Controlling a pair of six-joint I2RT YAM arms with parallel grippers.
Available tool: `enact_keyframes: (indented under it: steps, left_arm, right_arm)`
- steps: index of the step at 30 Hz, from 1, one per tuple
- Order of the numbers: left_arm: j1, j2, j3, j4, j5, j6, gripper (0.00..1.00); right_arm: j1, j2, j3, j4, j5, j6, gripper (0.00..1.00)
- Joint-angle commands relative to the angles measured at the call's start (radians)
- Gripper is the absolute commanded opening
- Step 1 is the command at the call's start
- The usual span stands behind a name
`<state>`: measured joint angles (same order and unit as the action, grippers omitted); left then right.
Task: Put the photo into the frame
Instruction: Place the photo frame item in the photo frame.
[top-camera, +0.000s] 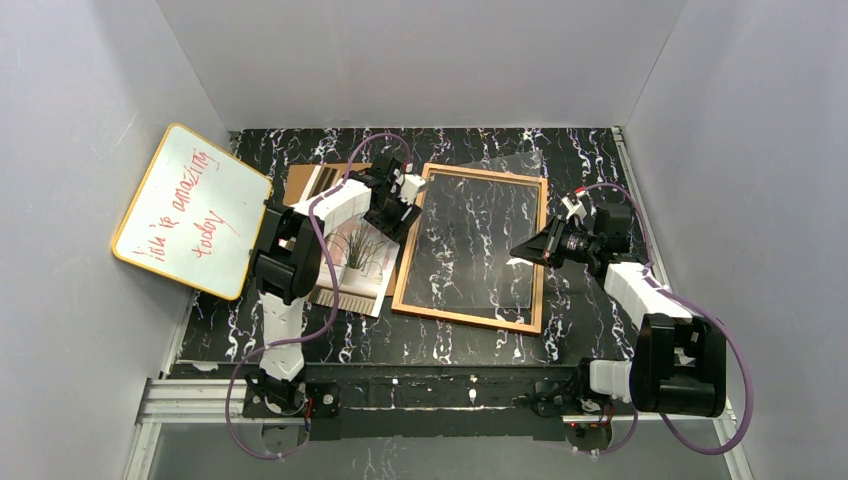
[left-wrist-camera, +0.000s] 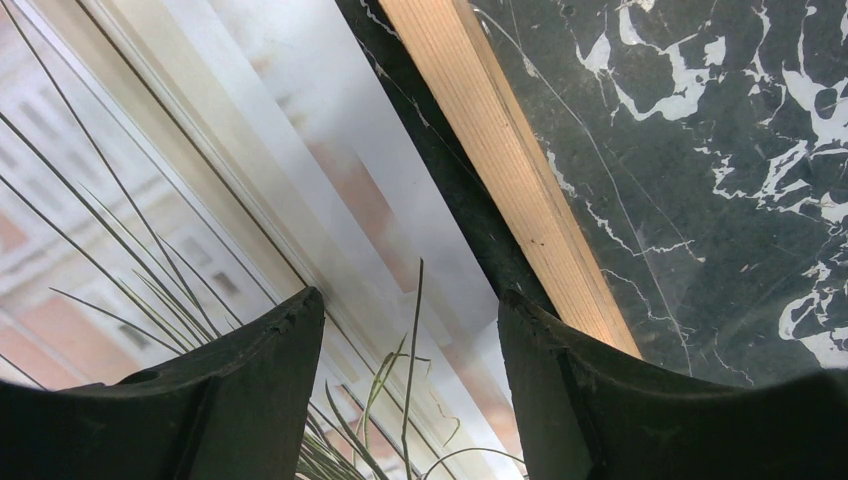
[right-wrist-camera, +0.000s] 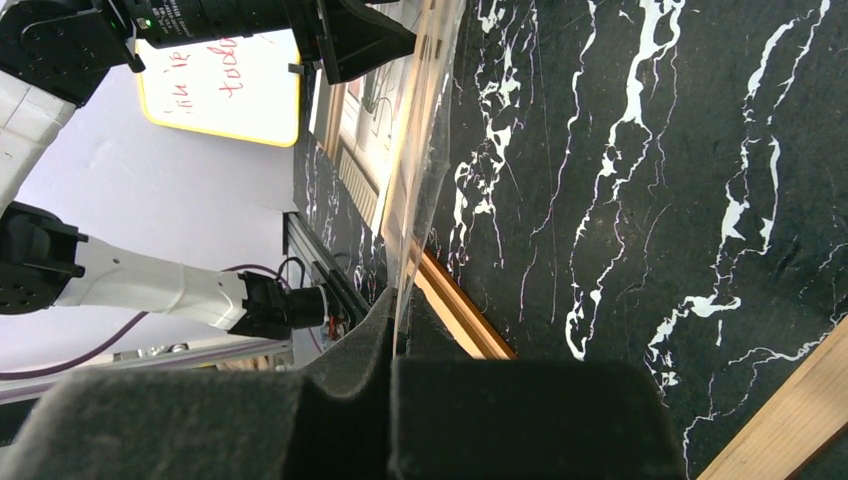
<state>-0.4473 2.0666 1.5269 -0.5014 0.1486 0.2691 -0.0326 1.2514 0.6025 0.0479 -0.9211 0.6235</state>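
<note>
The photo (top-camera: 362, 262), with its spiky plant, lies face up on the table just left of the frame (top-camera: 466, 317). My left gripper (top-camera: 398, 218) is open and low over the photo's right edge, next to the frame's left border. In the left wrist view the gripper (left-wrist-camera: 410, 330) has the photo (left-wrist-camera: 200, 150) showing between its fingers, and the frame's wooden border (left-wrist-camera: 510, 170) runs beside it. My right gripper (top-camera: 518, 255) is shut on the edge of a clear sheet (top-camera: 480, 230), held tilted up over the frame. The right wrist view shows the gripper (right-wrist-camera: 395, 310) pinching the sheet (right-wrist-camera: 420, 150).
A yellow-edged whiteboard (top-camera: 190, 210) with red writing leans against the left wall. A brown backing board (top-camera: 303, 180) lies behind the photo at the back left. White walls enclose the marble-patterned table (top-camera: 600, 160). A metal rail (top-camera: 450, 395) runs along the near edge.
</note>
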Motion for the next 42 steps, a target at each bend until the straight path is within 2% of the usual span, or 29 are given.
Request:
enact_keyframes:
  steps: [1,7,18,42]
  left_arm:
    - [-0.008,0.026,-0.019,-0.036,0.021,0.001,0.63]
    - [-0.008,0.022,-0.016,-0.036,0.019,0.001,0.63]
    - [-0.01,0.023,-0.007,-0.038,0.02,-0.002,0.63]
    - [-0.011,0.029,-0.009,-0.038,0.023,-0.002,0.63]
  right_arm:
    - [-0.001,-0.007,0.047,-0.009,-0.007,-0.037,0.01]
    - [-0.001,0.029,0.053,-0.007,0.002,-0.031,0.01]
    - [-0.002,0.071,0.078,-0.152,0.068,-0.083,0.01]
    - [-0.003,0.113,0.114,-0.193,0.11,-0.13,0.01]
